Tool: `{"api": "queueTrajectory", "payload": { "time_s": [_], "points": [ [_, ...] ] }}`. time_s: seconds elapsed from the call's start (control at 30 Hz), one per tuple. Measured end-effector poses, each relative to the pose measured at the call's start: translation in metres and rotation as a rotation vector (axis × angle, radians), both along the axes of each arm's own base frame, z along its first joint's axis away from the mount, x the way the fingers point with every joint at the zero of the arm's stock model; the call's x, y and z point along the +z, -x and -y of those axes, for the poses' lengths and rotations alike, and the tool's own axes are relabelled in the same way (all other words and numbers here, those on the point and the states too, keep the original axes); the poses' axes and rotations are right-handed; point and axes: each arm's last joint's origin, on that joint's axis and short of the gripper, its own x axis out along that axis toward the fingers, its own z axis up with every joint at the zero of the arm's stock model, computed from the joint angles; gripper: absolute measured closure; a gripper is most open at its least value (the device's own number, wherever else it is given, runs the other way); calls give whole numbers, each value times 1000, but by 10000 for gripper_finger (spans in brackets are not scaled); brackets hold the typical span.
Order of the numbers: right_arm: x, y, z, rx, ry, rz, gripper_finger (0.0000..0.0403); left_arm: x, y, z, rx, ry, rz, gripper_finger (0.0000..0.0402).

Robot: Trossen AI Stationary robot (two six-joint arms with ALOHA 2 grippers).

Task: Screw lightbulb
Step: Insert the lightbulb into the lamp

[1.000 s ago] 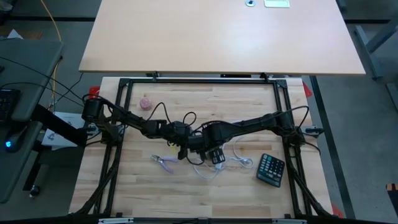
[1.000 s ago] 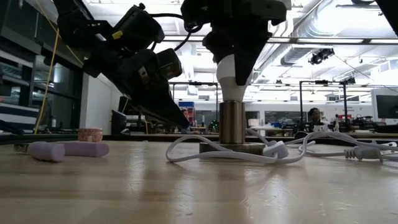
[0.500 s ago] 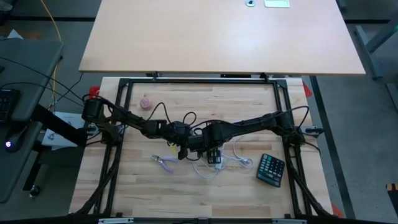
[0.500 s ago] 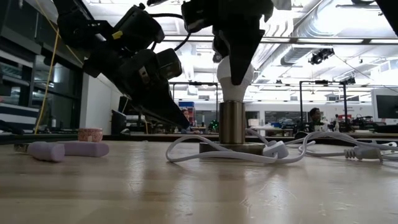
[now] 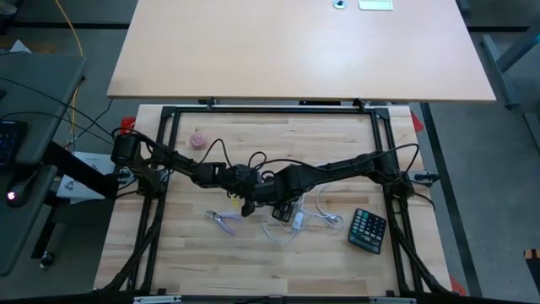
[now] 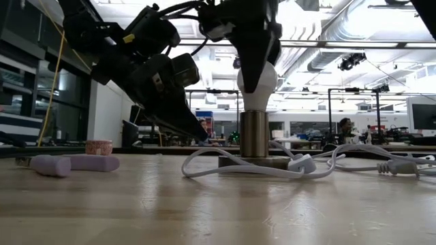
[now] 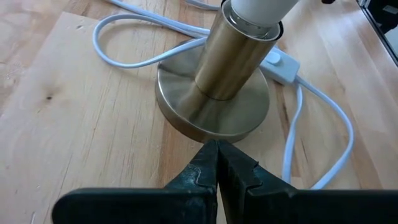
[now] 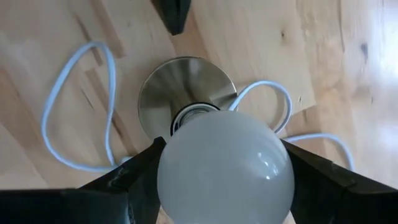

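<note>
In the right wrist view and the low view the lightbulb (image 8: 224, 165) is seen pinched by the right hand (image 8: 224, 180) above the brass socket base (image 8: 186, 93); the left hand (image 7: 217, 163), pressed together, is angled down just beside that base.

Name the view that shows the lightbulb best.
The right wrist view: the lightbulb fills it, held between the right gripper's fingers above the socket base. The low view shows its side profile; the left wrist view only its bottom; the high view hides it.
</note>
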Motion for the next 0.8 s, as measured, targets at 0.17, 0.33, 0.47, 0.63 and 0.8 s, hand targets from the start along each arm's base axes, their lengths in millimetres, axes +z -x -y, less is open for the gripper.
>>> {"api": "queueTrajectory", "payload": {
  "time_s": [0.17, 0.33, 0.47, 0.63, 0.8],
  "points": [
    [0, 0, 0, -121, -15, 14, 141, 0, 0, 0, 1, 0, -1, 402],
    [0, 1, 0, -261, -24, 28, 141, 0, 0, 0, 0, 0, -1, 402],
    [0, 1, -1, -373, -30, 39, 141, 0, 0, 0, 0, 0, -1, 401],
    [0, 1, -1, -457, -34, 49, 141, 0, 0, 0, 0, 0, -1, 402],
    [0, 1, 0, -510, -36, 55, 141, 0, 0, 0, 0, 0, -1, 402]
  ]
}}
